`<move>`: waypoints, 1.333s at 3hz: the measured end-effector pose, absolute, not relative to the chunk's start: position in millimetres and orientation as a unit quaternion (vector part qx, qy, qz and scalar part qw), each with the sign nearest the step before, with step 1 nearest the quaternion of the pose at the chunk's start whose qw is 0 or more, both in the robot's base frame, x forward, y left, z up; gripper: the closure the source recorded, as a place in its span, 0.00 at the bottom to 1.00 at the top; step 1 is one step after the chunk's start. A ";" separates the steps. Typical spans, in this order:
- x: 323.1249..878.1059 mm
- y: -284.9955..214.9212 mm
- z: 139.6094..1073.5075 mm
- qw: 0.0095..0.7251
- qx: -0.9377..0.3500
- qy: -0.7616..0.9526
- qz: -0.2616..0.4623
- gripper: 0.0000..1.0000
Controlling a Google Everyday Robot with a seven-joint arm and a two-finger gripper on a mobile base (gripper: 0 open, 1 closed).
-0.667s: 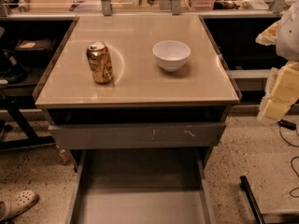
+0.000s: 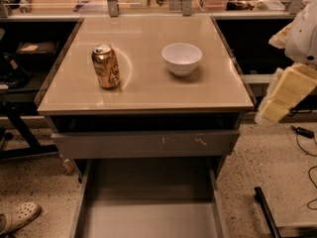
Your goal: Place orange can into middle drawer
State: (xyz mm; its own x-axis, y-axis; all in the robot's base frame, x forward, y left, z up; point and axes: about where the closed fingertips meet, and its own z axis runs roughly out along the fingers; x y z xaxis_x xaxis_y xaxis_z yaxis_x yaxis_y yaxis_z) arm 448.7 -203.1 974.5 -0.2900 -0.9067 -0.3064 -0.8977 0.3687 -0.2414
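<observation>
Reach for the can (image 2: 106,66)
Gripper (image 2: 283,97) at 3 o'clock, openness untellable; skirt bowl (image 2: 182,58), take it at 10, mid-body.

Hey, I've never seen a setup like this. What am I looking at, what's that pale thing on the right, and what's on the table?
One camera looks down on a table from the front. The pale blocky thing at the right edge is a robot's arm; its tool, the part that grips, hangs beside the table's right side, touching nothing. On the table stand a can at left and a white bowl at right. Below, a drawer is pulled out; the can should go there.
</observation>
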 end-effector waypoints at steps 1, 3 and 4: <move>482.6 -172.0 974.4 0.273 -0.498 0.821 0.057 0.00; 513.1 -129.5 978.5 0.332 -0.465 0.810 0.134 0.00; 514.5 -116.6 969.2 0.342 -0.477 0.796 0.149 0.00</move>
State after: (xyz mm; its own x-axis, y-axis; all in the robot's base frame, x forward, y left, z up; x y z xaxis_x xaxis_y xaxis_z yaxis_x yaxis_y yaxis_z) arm 514.5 -116.6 969.2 -0.3112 -0.6574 -0.6862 -0.8616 0.4999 -0.0881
